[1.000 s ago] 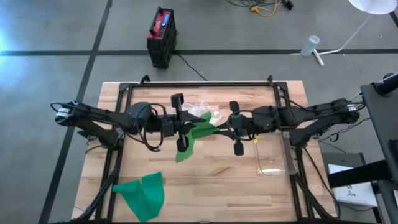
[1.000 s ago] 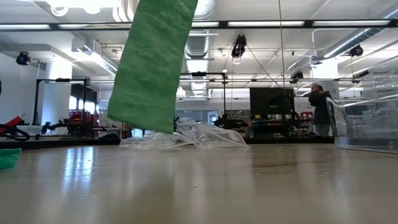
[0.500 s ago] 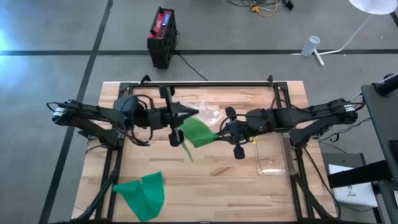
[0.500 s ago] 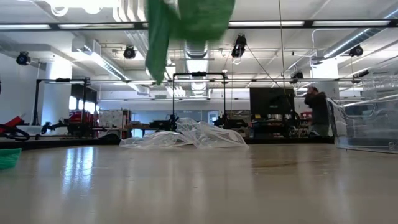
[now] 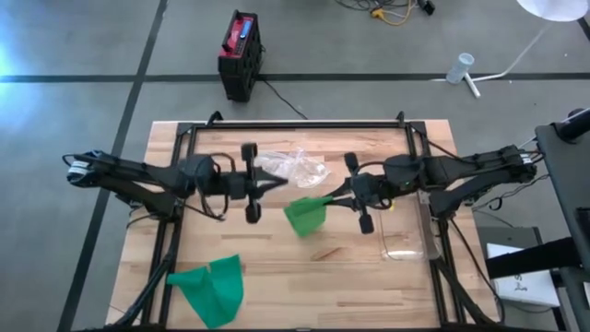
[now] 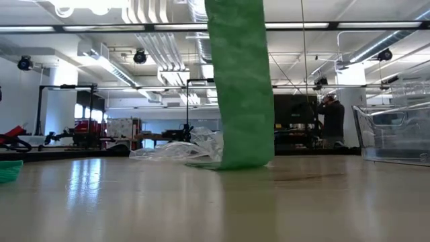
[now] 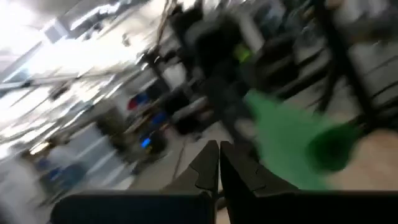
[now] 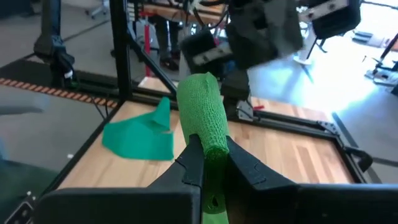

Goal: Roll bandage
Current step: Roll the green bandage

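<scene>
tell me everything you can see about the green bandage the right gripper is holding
The green bandage is a crinkly, woven-looking strip, partly rolled at the end pinched in the shut right gripper. From there it hangs in a broad band over the middle of the table, its lower edge reaching the wood. The left gripper, shut, is clear of it.

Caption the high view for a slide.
Right hand holds a green bandage over the wooden table; left hand shut, empty, facing it.

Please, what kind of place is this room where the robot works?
Probably a robotics lab or workshop: a wooden table on a bare concrete floor, exposed ceiling ducts, and benches with monitors where a person stands.
</scene>
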You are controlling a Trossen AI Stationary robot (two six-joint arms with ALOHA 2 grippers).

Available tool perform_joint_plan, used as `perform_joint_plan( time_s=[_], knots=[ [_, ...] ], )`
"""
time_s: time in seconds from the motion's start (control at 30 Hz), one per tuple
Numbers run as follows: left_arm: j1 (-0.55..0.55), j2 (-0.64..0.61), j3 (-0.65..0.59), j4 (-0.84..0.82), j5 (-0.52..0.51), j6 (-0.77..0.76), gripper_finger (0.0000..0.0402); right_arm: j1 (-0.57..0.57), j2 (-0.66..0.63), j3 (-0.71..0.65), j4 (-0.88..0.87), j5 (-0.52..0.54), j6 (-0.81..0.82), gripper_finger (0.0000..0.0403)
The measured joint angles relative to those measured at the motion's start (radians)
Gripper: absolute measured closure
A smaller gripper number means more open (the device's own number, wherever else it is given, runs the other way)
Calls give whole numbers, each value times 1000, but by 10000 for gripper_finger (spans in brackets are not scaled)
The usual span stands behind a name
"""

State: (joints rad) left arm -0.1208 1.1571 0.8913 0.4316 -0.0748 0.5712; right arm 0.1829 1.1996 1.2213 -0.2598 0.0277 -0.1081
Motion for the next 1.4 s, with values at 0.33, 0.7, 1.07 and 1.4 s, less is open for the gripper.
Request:
perform_joint_plan(
  time_s=[0.33, 0.7, 1.07, 1.4],
  knots=[
    [-12, 67, -23, 128, -12, -148, 301, -2, 14, 0, -3, 1, -39, 381],
    [-17, 114, 74, -37, -12, -126, 246, -2, 13, 0, -51, 121, -160, 380],
    [-20, 90, 70, -21, -12, -92, 256, 0, 13, 0, 19, 129, -149, 380],
    [-21, -75, -34, 19, -12, -105, 236, -4, 6, -13, 123, 133, -61, 380]
  ],
)
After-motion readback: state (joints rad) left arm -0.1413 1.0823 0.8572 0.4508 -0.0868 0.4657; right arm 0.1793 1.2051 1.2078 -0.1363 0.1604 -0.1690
